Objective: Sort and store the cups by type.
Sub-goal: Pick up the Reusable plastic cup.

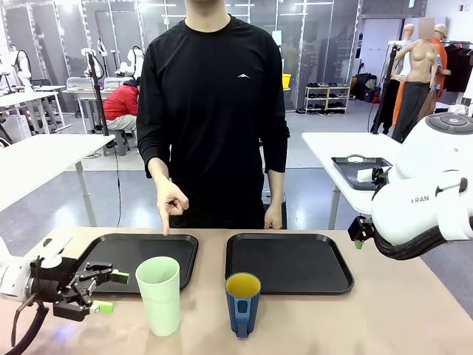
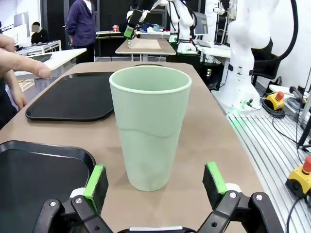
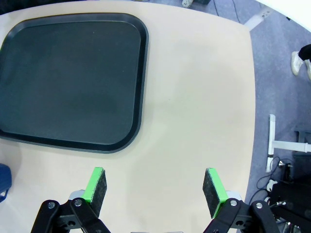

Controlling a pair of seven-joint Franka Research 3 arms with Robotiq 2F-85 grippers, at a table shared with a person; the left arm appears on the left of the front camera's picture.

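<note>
Tumbler (image 1: 160, 294): pale mint-green, upright on the table (image 1: 399, 310) near its near edge, just in front of the left tray's (image 1: 133, 251) near right corner.
Mug (image 1: 242, 303): dark blue with a yellow inside, upright at the middle of the near edge. It stands near the tumbler on its right, apart from it, in front of the right tray's (image 1: 288, 262) near left corner.
Left gripper (image 1: 109, 292): low over the table just left of the tumbler, jaws spread wide. Its green pads (image 2: 95, 178) point toward the tumbler without touching it.
Right gripper (image 3: 155, 187): jaws apart, gripping nothing, above bare table beside the right tray's right edge.
Trays: black, side by side across the table's middle.
Person's hand (image 1: 171, 203): index finger pointing down at the left tray's far rim.
</note>
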